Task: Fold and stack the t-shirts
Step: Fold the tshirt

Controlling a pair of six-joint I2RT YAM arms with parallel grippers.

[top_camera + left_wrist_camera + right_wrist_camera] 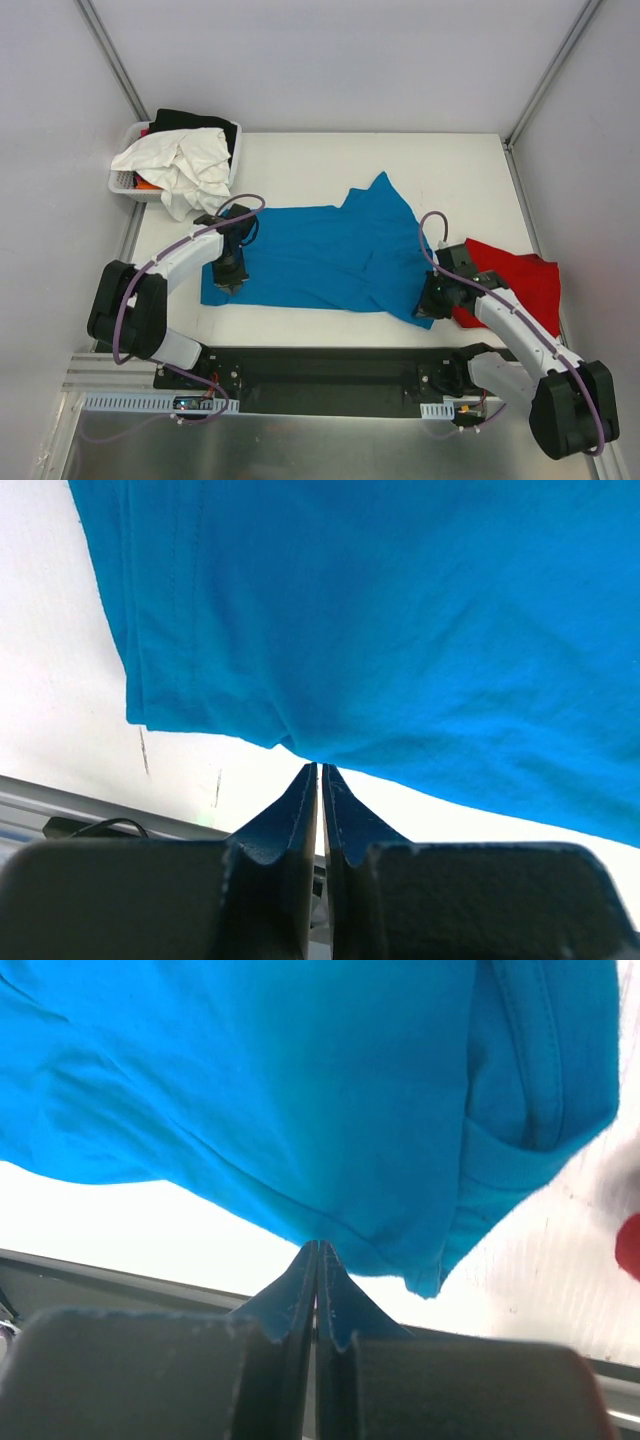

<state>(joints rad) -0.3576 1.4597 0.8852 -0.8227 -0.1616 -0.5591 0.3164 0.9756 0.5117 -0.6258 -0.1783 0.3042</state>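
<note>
The turquoise-blue t-shirt lies spread flat across the middle of the white table. My left gripper points down at its near left hem. In the left wrist view the jaws are shut and empty, just above the hem of the blue cloth. My right gripper sits at the shirt's near right corner. Its jaws are shut and empty just above the blue hem as well. The red t-shirt lies crumpled at the right, partly under the right arm, and shows as a red sliver in the right wrist view.
A white basket stands at the back left corner, with a white garment spilling over its rim and a black one behind. A black rail runs along the table's near edge. Walls close in on both sides.
</note>
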